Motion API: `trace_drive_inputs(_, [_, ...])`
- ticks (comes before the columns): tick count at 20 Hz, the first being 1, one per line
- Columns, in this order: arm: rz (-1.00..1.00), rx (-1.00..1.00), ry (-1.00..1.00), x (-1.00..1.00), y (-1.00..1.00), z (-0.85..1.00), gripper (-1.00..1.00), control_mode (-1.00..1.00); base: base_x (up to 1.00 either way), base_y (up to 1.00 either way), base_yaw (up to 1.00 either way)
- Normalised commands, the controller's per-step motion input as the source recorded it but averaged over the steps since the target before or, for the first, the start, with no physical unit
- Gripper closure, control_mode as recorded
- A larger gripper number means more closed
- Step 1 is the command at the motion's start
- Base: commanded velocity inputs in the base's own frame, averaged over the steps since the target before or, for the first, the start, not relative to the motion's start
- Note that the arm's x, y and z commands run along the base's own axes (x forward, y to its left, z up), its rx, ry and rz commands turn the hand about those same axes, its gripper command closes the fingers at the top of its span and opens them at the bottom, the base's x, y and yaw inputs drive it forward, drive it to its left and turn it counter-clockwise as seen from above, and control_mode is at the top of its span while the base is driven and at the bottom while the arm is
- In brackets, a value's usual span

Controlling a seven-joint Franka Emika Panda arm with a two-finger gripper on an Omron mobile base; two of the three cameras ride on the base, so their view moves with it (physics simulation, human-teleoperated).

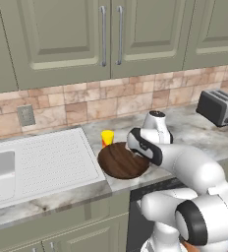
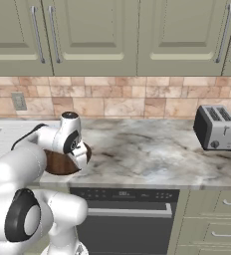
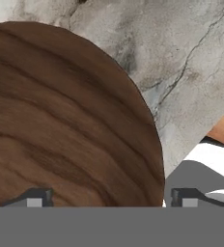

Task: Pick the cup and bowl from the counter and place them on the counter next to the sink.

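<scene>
The dark brown wood-grain bowl (image 1: 118,162) rests on the marbled counter (image 1: 194,133) right beside the sink's ribbed drainboard (image 1: 52,157). Just behind it stands the small yellow cup (image 1: 107,137), also by the drainboard. My gripper (image 1: 138,149) hangs low over the bowl's right rim. In the hand view the gripper (image 3: 111,198) is open, its fingertips (image 3: 39,198) spread wide. One tip is over the bowl (image 3: 61,120) and the other outside its rim, over the counter (image 3: 191,62). In the right base view the gripper (image 2: 80,155) sits at the edge of the bowl (image 2: 57,164).
The white sink basin (image 1: 0,170) lies at the far left. A silver toaster (image 2: 216,127) stands at the right of the counter. A dark appliance front (image 2: 122,199) sits under the counter edge. Olive-green wall cabinets (image 1: 111,34) hang above the tiled backsplash.
</scene>
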Motion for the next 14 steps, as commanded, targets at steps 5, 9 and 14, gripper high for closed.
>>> trace_drive_inputs(5, [-0.05,0.00,0.00,-0.07,-0.20,0.36,-1.00,-1.00,0.00,0.00,0.00])
trace_drive_inputs(9, [-0.04,0.00,0.00,-0.40,-0.13,0.68,-1.00,-1.00,0.00,0.00,0.00])
trace_drive_inputs(14, [0.00,0.00,0.00,-0.56,0.00,0.35,-1.00,-1.00,0.00,0.00,0.00])
